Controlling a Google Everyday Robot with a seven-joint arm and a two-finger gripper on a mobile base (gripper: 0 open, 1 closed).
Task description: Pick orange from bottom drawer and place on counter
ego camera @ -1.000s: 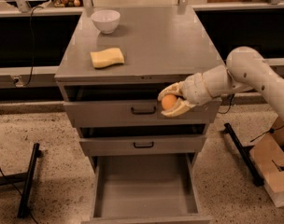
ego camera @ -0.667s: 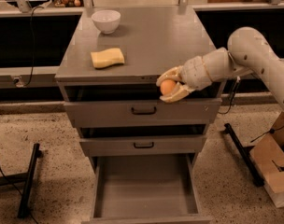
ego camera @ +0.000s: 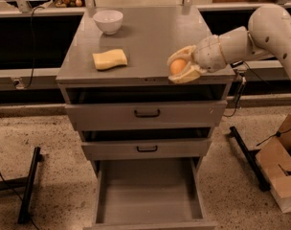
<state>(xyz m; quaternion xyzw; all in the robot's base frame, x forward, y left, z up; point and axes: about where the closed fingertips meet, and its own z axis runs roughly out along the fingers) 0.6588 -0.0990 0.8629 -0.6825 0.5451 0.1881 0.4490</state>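
Note:
My gripper [ego camera: 179,65] is shut on the orange [ego camera: 178,66], a small round orange fruit held between the two cream fingers. It hangs over the front right part of the counter [ego camera: 150,37], just above the grey top near its front edge. The arm reaches in from the right. The bottom drawer [ego camera: 148,190] is pulled open below and its grey floor shows nothing in it.
A yellow sponge [ego camera: 109,59] lies on the counter's left front. A white bowl [ego camera: 108,21] stands at the back left. Two upper drawers with black handles [ego camera: 147,113] are ajar. A cardboard box [ego camera: 279,169] sits on the floor at right, a black stand leg [ego camera: 28,183] at left.
The gripper has risen with the orange from in front of the top drawer to above the counter's front right edge.

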